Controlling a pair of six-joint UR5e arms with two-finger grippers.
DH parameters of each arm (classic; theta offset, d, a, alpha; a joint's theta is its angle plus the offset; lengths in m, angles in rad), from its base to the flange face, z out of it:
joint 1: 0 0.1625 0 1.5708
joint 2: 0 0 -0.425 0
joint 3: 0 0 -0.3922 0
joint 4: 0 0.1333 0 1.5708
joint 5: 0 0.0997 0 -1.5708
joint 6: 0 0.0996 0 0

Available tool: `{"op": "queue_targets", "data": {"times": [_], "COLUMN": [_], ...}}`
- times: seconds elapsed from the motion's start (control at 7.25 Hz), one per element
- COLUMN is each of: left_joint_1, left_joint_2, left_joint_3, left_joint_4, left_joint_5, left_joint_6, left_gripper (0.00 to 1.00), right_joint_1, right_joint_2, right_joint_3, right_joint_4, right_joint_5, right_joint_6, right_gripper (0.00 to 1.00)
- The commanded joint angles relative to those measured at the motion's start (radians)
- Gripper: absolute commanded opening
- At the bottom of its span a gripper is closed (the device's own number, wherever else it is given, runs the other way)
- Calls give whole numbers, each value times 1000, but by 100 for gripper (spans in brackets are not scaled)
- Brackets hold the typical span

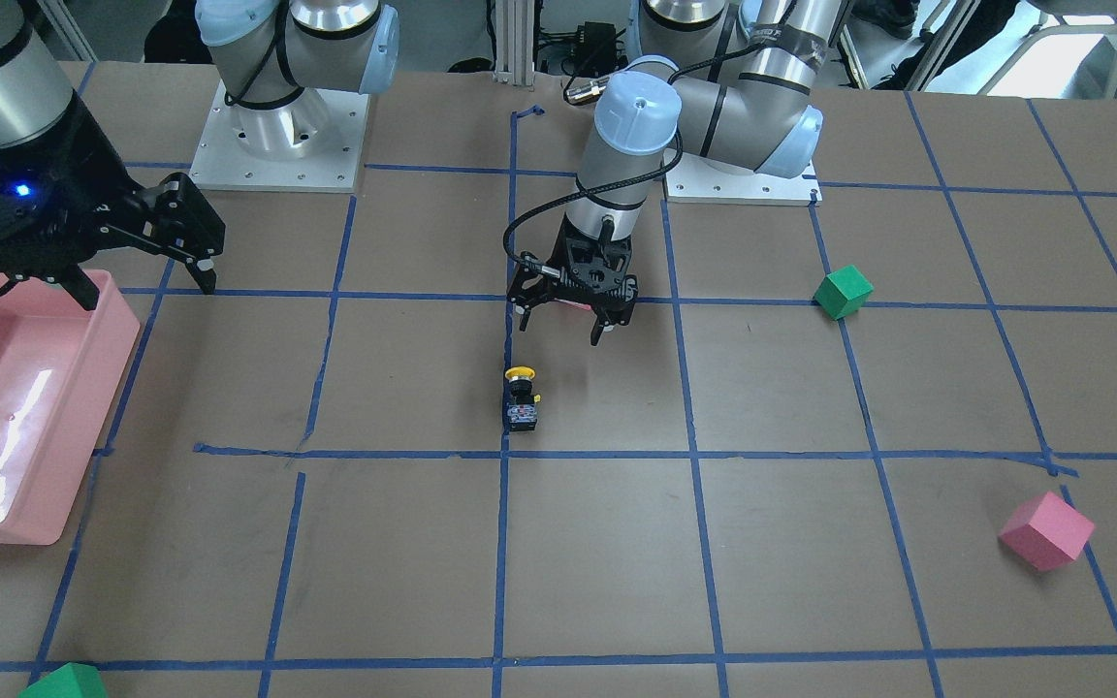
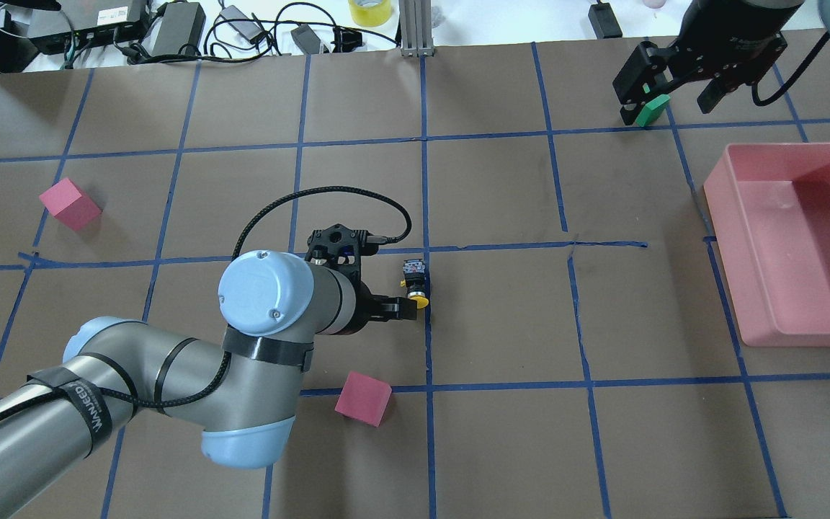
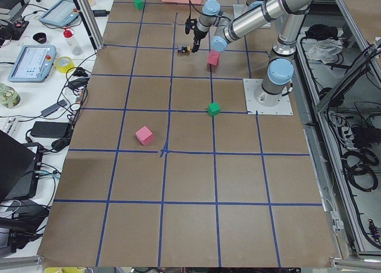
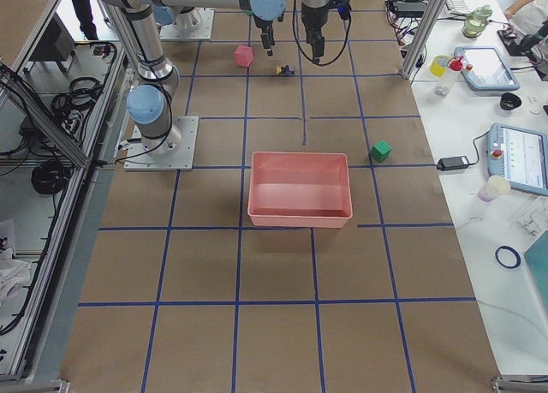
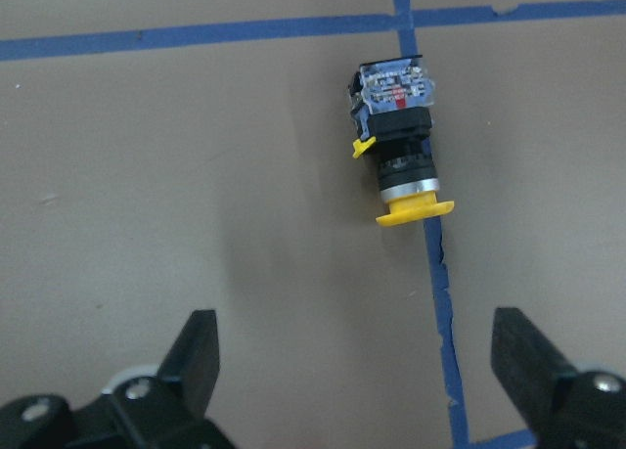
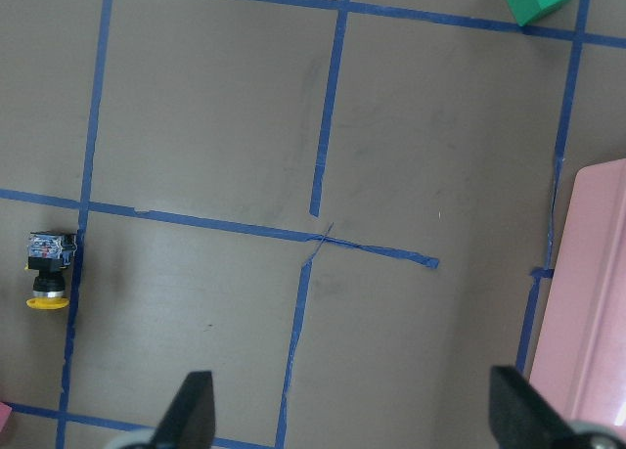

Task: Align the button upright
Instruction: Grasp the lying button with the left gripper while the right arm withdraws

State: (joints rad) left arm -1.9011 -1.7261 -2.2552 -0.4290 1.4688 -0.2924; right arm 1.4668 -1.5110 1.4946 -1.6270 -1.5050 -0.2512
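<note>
The button [image 5: 399,156] lies on its side on the brown table, next to a blue tape line, with its yellow cap pointing toward the robot and its blocky base away. It also shows in the front view as the button [image 1: 521,397] and from overhead as the button [image 2: 415,281]. My left gripper [image 1: 563,325] hovers just on the robot side of it, open, its fingers [image 5: 201,346] spread wide with nothing between them. My right gripper [image 2: 667,108] hangs high over the far right of the table, open and empty; its wrist view catches the button [image 6: 47,269] far below.
A pink bin [image 2: 723,238] stands at the right. One pink cube [image 2: 362,398] sits near my left forearm and another pink cube [image 2: 69,204] lies far left. A green cube [image 2: 651,112] lies well off to one side of my right gripper; another green cube [image 1: 843,291] sits by the left arm's base.
</note>
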Motion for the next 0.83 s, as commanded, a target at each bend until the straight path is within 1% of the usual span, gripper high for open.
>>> {"op": "queue_targets", "data": {"times": [0.0, 0.28, 0.41, 0.55, 0.69], "left_joint_1": [-41, -52, -79, -84, -84], "left_joint_2": [-55, -113, -139, -159, -179], "left_joint_3": [11, 71, 77, 77, 80], "left_joint_4": [58, 69, 91, 101, 119], "left_joint_5": [56, 59, 70, 99, 99], "left_joint_6": [-112, -114, -116, -116, -116], "left_gripper": [100, 99, 97, 96, 96], "right_joint_1": [-2, 0, -2, -2, -2], "right_joint_2": [2, 2, 0, 0, 0], "right_joint_3": [-1, 1, -4, -4, -2], "right_joint_4": [3, -2, -8, -4, -2], "right_joint_5": [3, 8, 9, 31, 54], "right_joint_6": [1, 1, 3, 1, 1], "right_gripper": [100, 100, 100, 100, 100]}}
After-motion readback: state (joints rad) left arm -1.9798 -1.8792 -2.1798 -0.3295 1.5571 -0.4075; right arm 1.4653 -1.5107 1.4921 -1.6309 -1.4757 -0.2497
